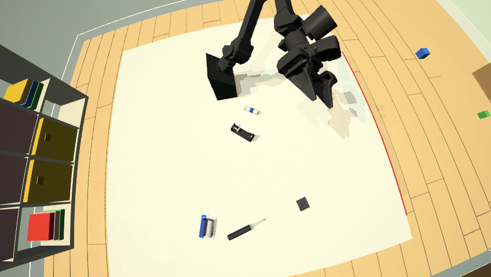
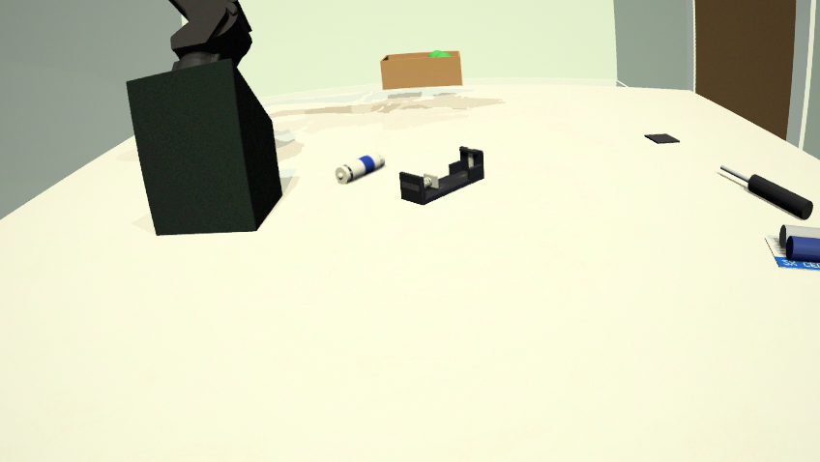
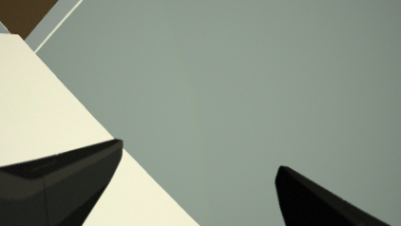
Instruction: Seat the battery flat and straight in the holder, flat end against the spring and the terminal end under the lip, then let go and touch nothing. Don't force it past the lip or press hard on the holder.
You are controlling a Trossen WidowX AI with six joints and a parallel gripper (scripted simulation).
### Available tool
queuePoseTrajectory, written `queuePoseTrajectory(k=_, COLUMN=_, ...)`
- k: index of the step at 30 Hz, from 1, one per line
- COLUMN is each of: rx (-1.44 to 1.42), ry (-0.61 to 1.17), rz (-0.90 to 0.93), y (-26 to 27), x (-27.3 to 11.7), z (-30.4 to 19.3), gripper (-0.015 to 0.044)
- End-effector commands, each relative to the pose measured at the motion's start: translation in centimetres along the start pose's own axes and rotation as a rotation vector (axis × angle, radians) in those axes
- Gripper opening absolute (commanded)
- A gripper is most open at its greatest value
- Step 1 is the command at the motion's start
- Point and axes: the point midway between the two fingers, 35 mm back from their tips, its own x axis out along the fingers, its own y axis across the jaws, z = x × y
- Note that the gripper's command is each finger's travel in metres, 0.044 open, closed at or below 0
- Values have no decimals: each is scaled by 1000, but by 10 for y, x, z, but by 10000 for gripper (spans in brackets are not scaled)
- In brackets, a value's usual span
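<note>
The gripper (image 1: 323,99) hangs wide open and empty near the mat's red edge (image 1: 376,128), well apart from the battery (image 1: 251,110).

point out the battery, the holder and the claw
battery (image 2: 360,167): exterior view, on its blue band
holder (image 2: 442,182): exterior view, on its long side wall
claw (image 1: 321,100): top view, between the open fingertips

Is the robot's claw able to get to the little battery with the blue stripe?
Probably yes. The battery lies alone in the open beside the holder, nothing on it, and the open gripper hangs off to one side with bare table between.
</note>
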Motion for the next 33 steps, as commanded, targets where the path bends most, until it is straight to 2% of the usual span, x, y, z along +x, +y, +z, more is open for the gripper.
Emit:
queuePoseTrajectory(k=1, rx=15, ry=13, rz=4, y=1, x=1, z=-3, gripper=374)
queuePoseTrajectory(k=3, rx=141, ry=120, rz=33, y=4, x=6, z=-31, gripper=321)
queuePoseTrajectory(k=7, rx=558, ry=469, rz=32, y=16, x=5, z=-115, gripper=228)
queuePoseTrajectory(k=11, rx=934, ry=773, rz=-82, y=26, x=-15, z=-178, gripper=228)
queuePoseTrajectory(k=15, rx=1268, ry=1029, rz=-275, y=36, x=-43, z=-224, gripper=228)
queuePoseTrajectory(k=21, rx=1740, ry=1361, rz=-746, y=53, x=-97, z=-269, gripper=228)
queuePoseTrajectory(k=26, rx=2071, ry=1550, rz=-1355, y=70, x=-146, z=-283, gripper=228)
queuePoseTrajectory(k=27, rx=2095, ry=1560, rz=-1421, y=71, x=-150, z=-284, gripper=228)
queuePoseTrajectory(k=33, rx=2102, ry=1563, rz=-1441, y=72, x=-151, z=-284, gripper=228)
